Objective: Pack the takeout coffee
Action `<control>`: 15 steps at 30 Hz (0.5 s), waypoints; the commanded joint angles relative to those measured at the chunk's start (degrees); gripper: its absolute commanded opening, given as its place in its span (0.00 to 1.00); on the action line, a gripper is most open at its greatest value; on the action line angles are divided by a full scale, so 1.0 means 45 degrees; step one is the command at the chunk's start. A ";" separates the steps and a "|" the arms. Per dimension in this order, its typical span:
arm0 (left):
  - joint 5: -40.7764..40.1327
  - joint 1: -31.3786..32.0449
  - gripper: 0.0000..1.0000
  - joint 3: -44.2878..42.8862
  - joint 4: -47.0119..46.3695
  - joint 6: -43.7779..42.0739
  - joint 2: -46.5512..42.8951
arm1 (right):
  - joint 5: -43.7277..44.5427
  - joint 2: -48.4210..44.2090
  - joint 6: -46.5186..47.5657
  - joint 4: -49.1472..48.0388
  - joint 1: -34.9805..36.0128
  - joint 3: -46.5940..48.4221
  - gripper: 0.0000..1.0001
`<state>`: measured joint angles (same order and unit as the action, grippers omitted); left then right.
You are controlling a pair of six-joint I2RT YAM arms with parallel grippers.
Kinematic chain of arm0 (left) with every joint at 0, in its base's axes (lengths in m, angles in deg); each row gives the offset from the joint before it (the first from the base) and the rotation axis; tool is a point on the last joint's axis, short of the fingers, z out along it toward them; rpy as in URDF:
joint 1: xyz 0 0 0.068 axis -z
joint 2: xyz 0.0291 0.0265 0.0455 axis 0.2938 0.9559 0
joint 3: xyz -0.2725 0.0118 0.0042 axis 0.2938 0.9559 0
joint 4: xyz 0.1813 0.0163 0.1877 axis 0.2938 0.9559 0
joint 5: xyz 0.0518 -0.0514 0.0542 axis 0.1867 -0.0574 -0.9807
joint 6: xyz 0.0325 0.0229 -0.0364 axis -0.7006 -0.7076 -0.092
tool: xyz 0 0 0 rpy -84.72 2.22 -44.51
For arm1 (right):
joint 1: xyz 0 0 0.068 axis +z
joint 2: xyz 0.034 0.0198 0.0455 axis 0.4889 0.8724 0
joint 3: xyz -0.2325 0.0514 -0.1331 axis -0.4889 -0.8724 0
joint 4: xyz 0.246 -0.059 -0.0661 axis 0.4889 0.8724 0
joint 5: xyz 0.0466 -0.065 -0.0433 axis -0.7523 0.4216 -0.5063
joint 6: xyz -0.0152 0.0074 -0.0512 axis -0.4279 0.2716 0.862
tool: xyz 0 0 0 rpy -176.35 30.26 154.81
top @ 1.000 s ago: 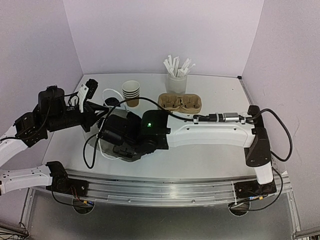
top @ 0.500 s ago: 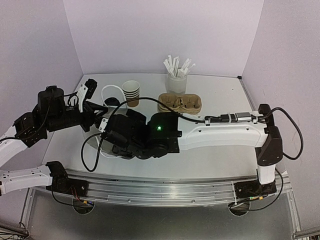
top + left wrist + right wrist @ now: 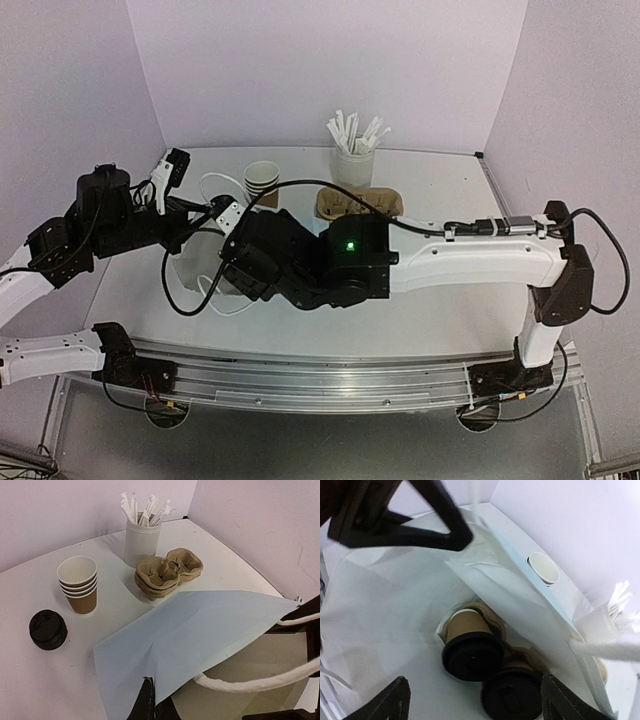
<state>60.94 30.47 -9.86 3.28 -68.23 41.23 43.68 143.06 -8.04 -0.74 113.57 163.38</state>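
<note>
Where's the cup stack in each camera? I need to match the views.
Top external: cup stack at back, left of centre.
Left wrist: left of middle, fully in view.
Right wrist: upper right, only its white top rim.
Shared landmark: the bag; in every view the stack stands just past its far edge.

— What's the room like from where you stand?
— Closed in. A white table [image 3: 440,190] sits between three plain lilac walls: the back wall [image 3: 330,60], the left wall [image 3: 60,90], the right wall [image 3: 580,120], all meeting at its far corners.
— And the light?
— Soft and even (only faint shadows on the tabletop). An aluminium rail [image 3: 330,385] runs along the table's near edge, with a dull grey surface [image 3: 330,445] just below it.
</note>
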 commanded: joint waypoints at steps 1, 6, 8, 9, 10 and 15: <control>-0.1488 -0.0288 0.00 -0.0573 0.0839 0.1710 0.0138 | -0.0432 -0.1224 -0.5089 0.0087 -0.0635 -0.0612 0.78; -0.1510 -0.0296 0.00 -0.0032 0.0276 0.1860 0.0050 | -0.1249 -0.0576 -0.7170 0.0127 -0.0882 -0.0639 0.67; -0.1472 -0.0296 0.00 0.0171 0.0082 0.1982 0.0017 | -0.1359 0.0148 -0.6951 0.0130 -0.0884 -0.0067 0.66; -0.1260 -0.0296 0.00 0.0230 -0.0023 0.1982 -0.0005 | -0.1366 0.0500 -0.6767 0.0138 -0.0914 0.0262 0.66; -0.1045 -0.0288 0.00 0.0306 -0.0143 0.1947 -0.0042 | -0.1417 0.0769 -0.6648 0.0141 -0.0982 0.0537 0.66; -0.0763 -0.0243 0.00 0.0590 -0.0762 0.0894 -0.0295 | -0.2357 0.1257 -0.7073 0.0207 -0.1461 0.0737 0.60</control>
<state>56.00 29.35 -8.51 1.70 -61.40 40.92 37.02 146.53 -36.31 -0.49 108.69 165.89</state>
